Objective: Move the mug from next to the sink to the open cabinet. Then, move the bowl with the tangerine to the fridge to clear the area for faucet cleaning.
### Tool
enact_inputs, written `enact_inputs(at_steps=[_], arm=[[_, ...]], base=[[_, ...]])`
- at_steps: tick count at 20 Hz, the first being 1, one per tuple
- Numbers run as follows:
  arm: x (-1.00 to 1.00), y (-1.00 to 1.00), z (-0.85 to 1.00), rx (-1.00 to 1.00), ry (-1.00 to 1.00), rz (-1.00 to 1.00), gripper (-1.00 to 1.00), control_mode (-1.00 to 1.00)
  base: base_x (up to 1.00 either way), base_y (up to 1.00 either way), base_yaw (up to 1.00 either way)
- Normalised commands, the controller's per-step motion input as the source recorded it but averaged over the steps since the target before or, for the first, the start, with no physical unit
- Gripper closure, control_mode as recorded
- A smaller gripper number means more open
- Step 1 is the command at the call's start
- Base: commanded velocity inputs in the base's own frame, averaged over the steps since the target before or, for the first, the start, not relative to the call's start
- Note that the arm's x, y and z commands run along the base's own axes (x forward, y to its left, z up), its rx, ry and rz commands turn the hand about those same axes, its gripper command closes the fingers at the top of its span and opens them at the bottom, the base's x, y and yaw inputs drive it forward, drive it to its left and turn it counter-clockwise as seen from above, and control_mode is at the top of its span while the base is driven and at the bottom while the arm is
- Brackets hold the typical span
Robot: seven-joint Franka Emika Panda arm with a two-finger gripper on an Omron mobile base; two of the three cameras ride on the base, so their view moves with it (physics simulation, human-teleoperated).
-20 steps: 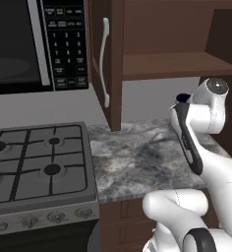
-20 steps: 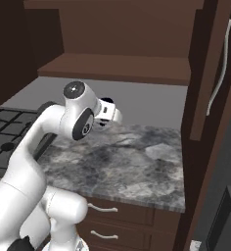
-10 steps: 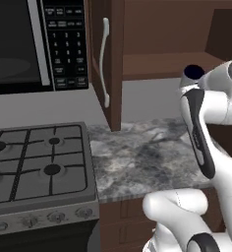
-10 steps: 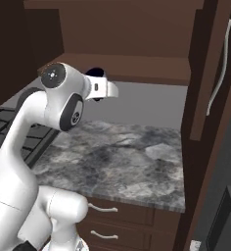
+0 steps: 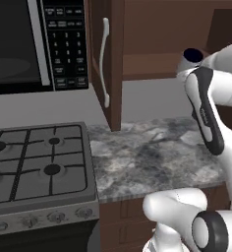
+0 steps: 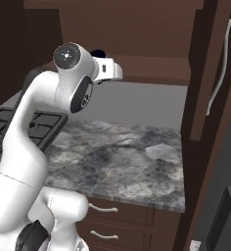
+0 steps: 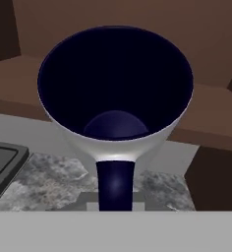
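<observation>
Mug [image 7: 115, 93] up close in hand view, dark and empty inside, rim cut by nothing; tool hidden behind it, grip impossible to tell. Raised at open cabinet [image 5: 157, 64] shelf level, above grey stone table [image 6: 122, 162].
</observation>
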Motion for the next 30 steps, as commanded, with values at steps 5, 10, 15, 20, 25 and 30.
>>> enact_inputs(at_steps=[5, 10, 15, 20, 25, 30], arm=[[0.91, 0.12, 0.02, 0.00, 0.00, 0.00, 1.00, -1.00], [0.83, 0.06, 0.00, -0.01, 0.01, -0.02, 1.00, -1.00], [0.82, 0.00, 0.00, 0.00, 0.04, -0.03, 1.00, -1.00], [0.63, 0.00, -0.07, 0.00, 0.13, -0.05, 1.00, -1.00], [0.81, 0.01, 0.00, 0.00, 0.02, -0.04, 1.00, -1.00], [0.75, 0.01, 0.00, 0.00, 0.00, -0.03, -1.00, -1.00]], base=[[0.00, 0.00, 0.00], [0.00, 0.00, 0.00], [0.00, 0.00, 0.00], [0.00, 0.00, 0.00], [0.00, 0.00, 0.00], [0.00, 0.00, 0.00]])
